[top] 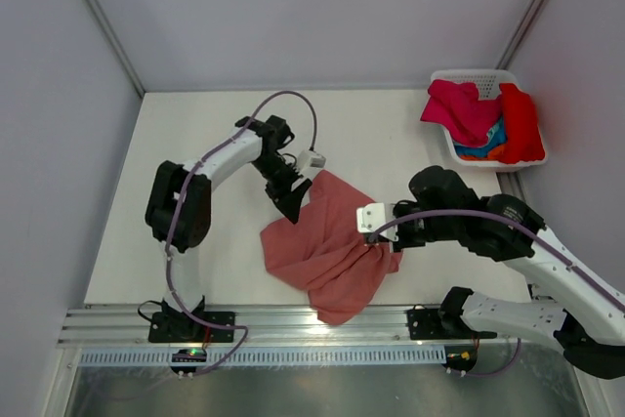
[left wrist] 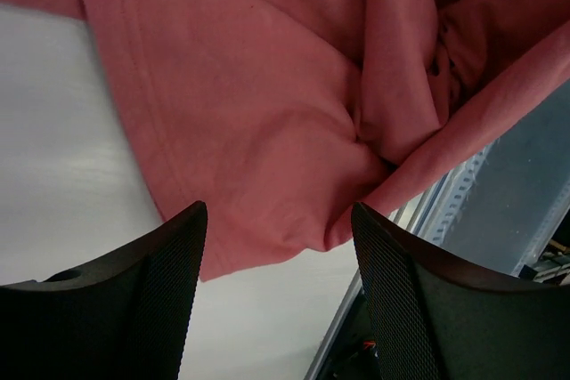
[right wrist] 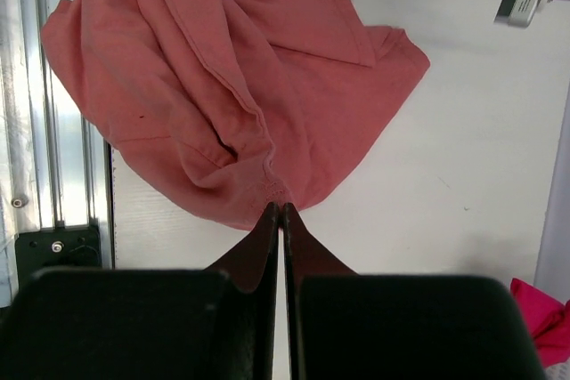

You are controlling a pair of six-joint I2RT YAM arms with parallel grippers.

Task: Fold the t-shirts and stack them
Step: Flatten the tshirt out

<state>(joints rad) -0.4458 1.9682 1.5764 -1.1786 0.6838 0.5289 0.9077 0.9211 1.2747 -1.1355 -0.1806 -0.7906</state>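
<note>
1. My right claw [right wrist: 279,209] is clenching a pinch of the salmon t-shirt [top: 327,241]. In my right wrist view the two fingers are pressed together with the cloth's edge caught at their tips.
2. My left claw [left wrist: 278,211] is standing released, its fingers spread wide. It is sitting over the far left edge of the same shirt, and I cannot tell whether it is touching the cloth.
3. The shirt is lying bunched and twisted on the table [top: 195,144] between my arms, and its near corner is spilling onto the metal rail [top: 293,324] at the front.
4. The other shirts are waiting in the white basket [top: 479,80] at the far right: magenta [top: 459,109], red [top: 520,124], and a little blue [top: 493,136] and orange [top: 479,153] beneath.
5. I am judging this cloth to be light, limp and not slippery. It is going to sag and fold on itself wherever I am not holding it, so one pinch alone is only going to drag the heap.
6. I am judging the best hold to be a stitched edge, a hem or a shoulder seam, where the fabric is doubled. My left claw should close on the hemmed edge lying before it, well apart from my right pinch, so both can pull the shirt flat.
7. The risk I am weighing is catching two layers at once and locking in the twist.
</note>
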